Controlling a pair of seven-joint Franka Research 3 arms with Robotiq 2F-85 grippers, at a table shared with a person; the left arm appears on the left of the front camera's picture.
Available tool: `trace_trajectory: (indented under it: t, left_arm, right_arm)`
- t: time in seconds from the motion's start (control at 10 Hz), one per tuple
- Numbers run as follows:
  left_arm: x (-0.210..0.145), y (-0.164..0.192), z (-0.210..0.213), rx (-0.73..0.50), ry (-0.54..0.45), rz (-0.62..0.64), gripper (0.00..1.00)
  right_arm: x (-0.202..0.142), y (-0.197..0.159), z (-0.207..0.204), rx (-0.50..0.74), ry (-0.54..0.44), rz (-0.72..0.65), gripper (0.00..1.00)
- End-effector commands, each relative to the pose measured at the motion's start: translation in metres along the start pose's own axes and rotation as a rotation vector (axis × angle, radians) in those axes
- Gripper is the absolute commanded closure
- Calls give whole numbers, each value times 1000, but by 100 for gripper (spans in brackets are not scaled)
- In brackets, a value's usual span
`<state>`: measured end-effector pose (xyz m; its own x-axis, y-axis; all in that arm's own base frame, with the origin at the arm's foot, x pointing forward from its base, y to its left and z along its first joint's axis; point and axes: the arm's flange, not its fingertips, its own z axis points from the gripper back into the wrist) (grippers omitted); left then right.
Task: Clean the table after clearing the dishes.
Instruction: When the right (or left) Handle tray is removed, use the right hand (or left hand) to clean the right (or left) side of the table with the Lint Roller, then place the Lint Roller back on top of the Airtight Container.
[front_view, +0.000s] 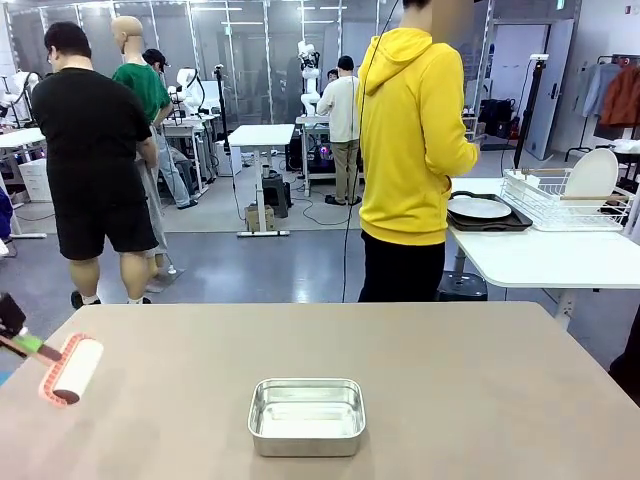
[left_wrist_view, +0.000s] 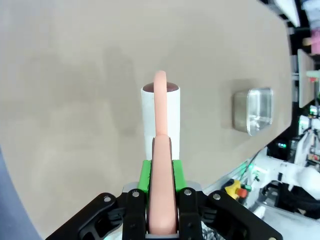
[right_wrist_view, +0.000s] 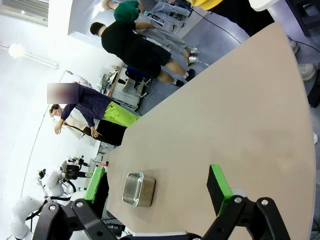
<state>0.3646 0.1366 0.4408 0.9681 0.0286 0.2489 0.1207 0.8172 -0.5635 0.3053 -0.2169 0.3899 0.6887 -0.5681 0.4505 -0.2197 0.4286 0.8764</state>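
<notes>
— Taupe surface (front_view: 480, 380) looks cleared except for a steel pan; dishes (front_view: 480, 208) sit on the white side table. What's your step?

— Cleaning. My left tool (left_wrist_view: 161, 200) clamps the lint roller (left_wrist_view: 160, 112); right tool (right_wrist_view: 155, 187) gapes wide. Next, I'd press and roll, skirting the steel pan (front_view: 306, 415).

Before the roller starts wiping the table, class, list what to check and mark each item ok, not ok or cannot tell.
1. Left gripper shut on the lint roller handle: ok.
2. Roller touching the table: cannot tell.
3. Plates off the table, on the tray at the side table: ok.
4. Table free of other things: not ok, steel pan remains.
5. Right gripper open, holding nothing: ok.
</notes>
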Motion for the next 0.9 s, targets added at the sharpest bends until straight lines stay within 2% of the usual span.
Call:
trace_trajectory:
  t: [0.0, 0.1, 0.8]
  left_arm:
    - [-25, -37, 38, 1, -100, -51, 80]
    - [0, 0, 0, 0, 0, 0, 80]
    - [0, 0, 0, 0, 0, 0, 80]
  right_arm:
    - [-1, 3, 2, 2, 8, 5, 0]
    - [-1, 3, 2, 2, 8, 5, 0]
    - [-1, 3, 2, 2, 8, 5, 0]
